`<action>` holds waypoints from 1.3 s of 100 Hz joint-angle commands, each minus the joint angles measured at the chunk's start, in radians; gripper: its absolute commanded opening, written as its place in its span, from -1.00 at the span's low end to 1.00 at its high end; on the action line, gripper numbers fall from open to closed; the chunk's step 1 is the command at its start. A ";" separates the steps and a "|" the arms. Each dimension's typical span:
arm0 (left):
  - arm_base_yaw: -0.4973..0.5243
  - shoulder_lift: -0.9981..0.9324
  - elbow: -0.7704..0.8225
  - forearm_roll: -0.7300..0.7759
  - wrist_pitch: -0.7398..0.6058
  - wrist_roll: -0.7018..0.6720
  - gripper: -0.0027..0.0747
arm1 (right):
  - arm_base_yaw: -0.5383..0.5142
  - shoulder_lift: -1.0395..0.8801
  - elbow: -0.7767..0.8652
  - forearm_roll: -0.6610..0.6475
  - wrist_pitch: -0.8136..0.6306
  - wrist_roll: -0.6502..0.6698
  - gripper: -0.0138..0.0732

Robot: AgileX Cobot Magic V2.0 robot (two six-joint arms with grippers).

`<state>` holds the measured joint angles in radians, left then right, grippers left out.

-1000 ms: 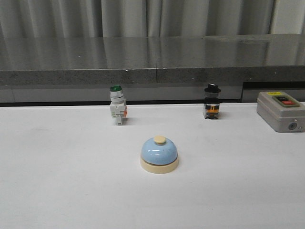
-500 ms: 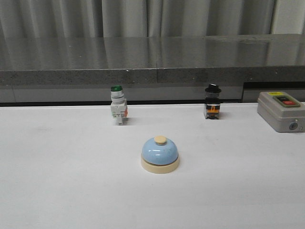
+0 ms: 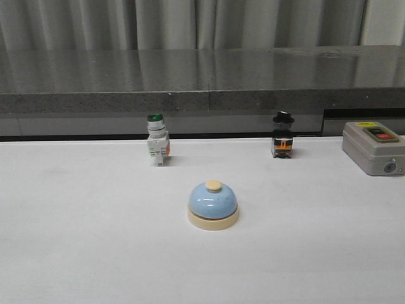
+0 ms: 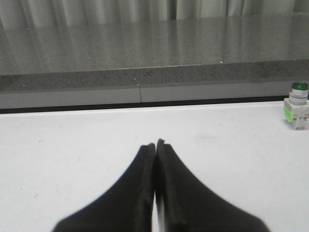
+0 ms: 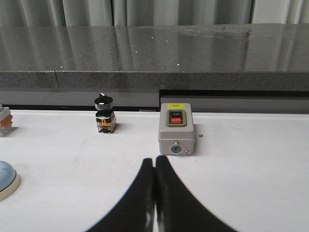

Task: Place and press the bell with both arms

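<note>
Light-blue bell (image 3: 213, 204) sits upright at frame centre, knob skyward, white table (image 3: 76, 240) bare around it; we see left gripper (image 4: 155, 146) and right gripper (image 5: 154, 163) pinched closed, empty.

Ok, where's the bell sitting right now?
In the front view the bell stands on the white table near the middle, nearer the camera than the green-capped switch and black-knobbed switch, touching neither.

Your left claw (image 4: 155, 145) and right claw (image 5: 154, 162) each hang low with black fingers pressed together, tips touching, gripping nothing.
</note>
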<state>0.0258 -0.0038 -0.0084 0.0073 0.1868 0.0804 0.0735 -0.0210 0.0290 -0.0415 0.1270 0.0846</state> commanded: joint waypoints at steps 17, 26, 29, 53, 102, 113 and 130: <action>0.002 -0.031 0.054 0.002 -0.237 -0.033 -0.98 | -0.004 -0.008 -0.016 -0.009 -0.074 -0.010 -0.82; 0.002 -0.031 0.058 0.002 -0.212 -0.033 -0.98 | -0.004 -0.008 -0.016 -0.009 -0.074 -0.010 -0.82; 0.002 -0.031 0.058 0.002 -0.208 -0.033 -0.98 | -0.004 -0.008 -0.016 -0.009 -0.074 -0.010 -0.82; 0.002 -0.031 0.058 0.002 -0.208 -0.033 -0.98 | -0.004 -0.008 -0.016 -0.009 -0.074 -0.010 -0.82; 0.002 -0.031 0.058 0.002 -0.208 -0.033 -0.98 | -0.004 -0.008 -0.016 -0.009 -0.074 -0.010 -0.82; 0.002 -0.031 0.058 0.002 -0.208 -0.033 -0.98 | -0.004 -0.008 -0.016 -0.009 -0.074 -0.010 -0.82; 0.002 -0.031 0.058 0.002 -0.208 -0.033 -0.98 | -0.004 -0.008 -0.016 -0.008 -0.138 -0.010 -0.82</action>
<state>0.0258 -0.0038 -0.0035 0.0110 0.0575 0.0588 0.0735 -0.0210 0.0290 -0.0415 0.1200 0.0846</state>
